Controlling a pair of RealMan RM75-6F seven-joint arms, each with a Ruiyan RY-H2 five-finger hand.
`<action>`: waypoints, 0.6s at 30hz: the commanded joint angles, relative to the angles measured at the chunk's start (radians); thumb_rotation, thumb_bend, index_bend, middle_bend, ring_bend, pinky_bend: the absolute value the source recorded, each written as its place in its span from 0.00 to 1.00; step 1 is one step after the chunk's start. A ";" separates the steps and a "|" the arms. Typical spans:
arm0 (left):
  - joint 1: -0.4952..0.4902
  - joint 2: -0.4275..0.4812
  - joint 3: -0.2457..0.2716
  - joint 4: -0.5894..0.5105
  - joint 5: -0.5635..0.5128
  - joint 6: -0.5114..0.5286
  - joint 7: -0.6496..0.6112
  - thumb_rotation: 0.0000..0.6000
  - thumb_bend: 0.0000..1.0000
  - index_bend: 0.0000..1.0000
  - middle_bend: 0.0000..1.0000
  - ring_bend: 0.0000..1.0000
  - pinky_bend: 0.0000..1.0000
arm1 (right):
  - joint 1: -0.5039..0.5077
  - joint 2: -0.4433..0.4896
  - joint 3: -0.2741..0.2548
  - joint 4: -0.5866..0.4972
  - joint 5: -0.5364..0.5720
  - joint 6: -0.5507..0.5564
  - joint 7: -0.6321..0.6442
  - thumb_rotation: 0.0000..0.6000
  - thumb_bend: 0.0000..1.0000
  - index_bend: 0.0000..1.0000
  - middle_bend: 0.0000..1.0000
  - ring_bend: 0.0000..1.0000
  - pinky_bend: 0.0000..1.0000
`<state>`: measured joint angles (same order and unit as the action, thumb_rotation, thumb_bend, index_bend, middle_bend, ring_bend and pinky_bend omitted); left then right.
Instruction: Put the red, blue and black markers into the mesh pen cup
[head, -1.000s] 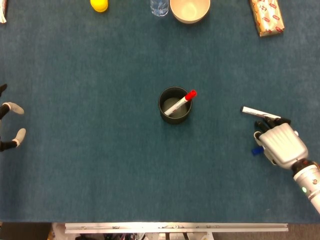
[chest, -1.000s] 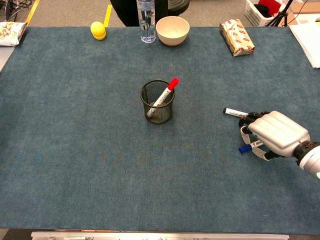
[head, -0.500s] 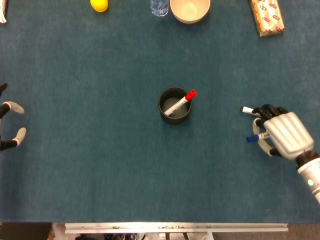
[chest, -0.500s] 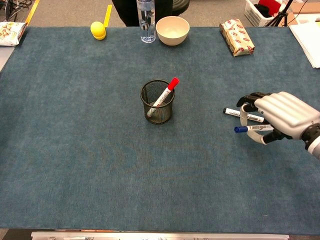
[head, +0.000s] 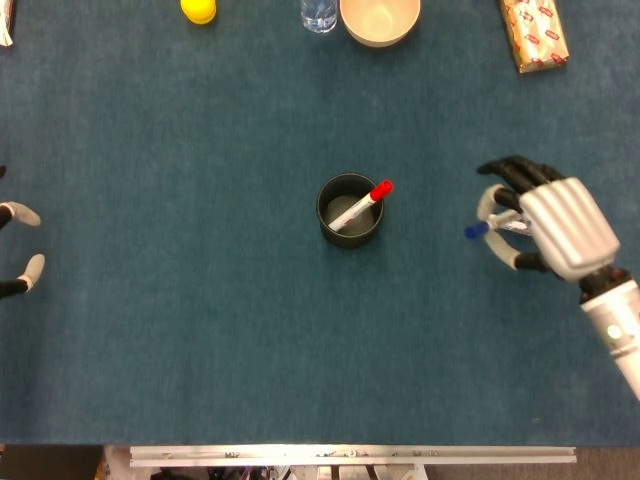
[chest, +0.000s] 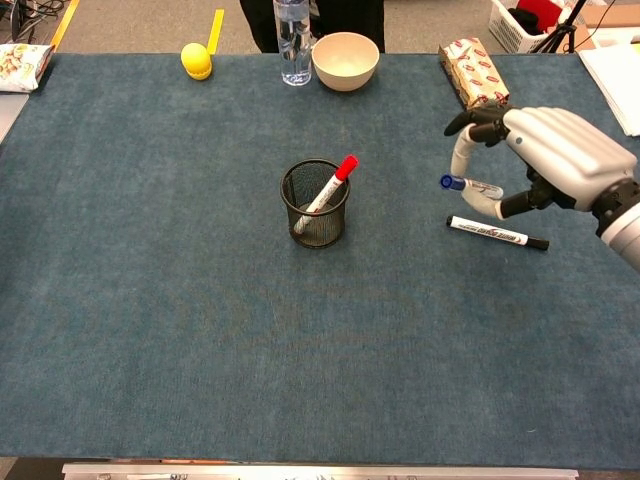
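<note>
The blue marker was held in the right hand, raised clear of the tabletop — pinched between curled fingers, its long axis running roughly left to right and its blue cap pointing left, toward the mesh pen cup. In the head view the same marker was seen jutting leftward from the right hand, its cap end foremost.

The black marker was left lying flat on the tabletop just below and in front of that hand, apart from it; its long axis was set nearly left to right with a slight downward slant to the right. In the head view it was hidden beneath the hand.

The red marker was already stood inside the mesh pen cup, leaned so that its red cap pointed up and to the right above the rim. From overhead the red marker was seen lying diagonally across the cup.

The left hand was shown only at the left edge of the head view — fingers spread apart, nothing held.
</note>
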<state>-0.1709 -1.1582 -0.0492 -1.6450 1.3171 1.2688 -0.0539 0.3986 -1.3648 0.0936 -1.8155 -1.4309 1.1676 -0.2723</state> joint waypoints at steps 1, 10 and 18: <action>0.000 0.001 0.000 0.002 -0.002 -0.001 0.000 1.00 0.29 0.40 0.06 0.01 0.00 | 0.025 -0.029 0.029 0.013 -0.025 0.011 0.033 1.00 0.34 0.64 0.26 0.18 0.29; 0.002 0.001 0.003 0.014 -0.006 -0.009 -0.006 1.00 0.29 0.40 0.06 0.01 0.00 | 0.084 -0.091 0.086 0.023 -0.056 0.016 0.155 1.00 0.34 0.64 0.26 0.18 0.29; 0.003 -0.003 0.003 0.025 -0.009 -0.013 -0.010 1.00 0.29 0.40 0.06 0.01 0.00 | 0.124 -0.146 0.110 0.034 -0.097 0.030 0.334 1.00 0.34 0.64 0.26 0.18 0.29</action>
<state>-0.1677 -1.1609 -0.0459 -1.6196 1.3086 1.2556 -0.0636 0.5080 -1.4907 0.1950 -1.7881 -1.5099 1.1892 0.0248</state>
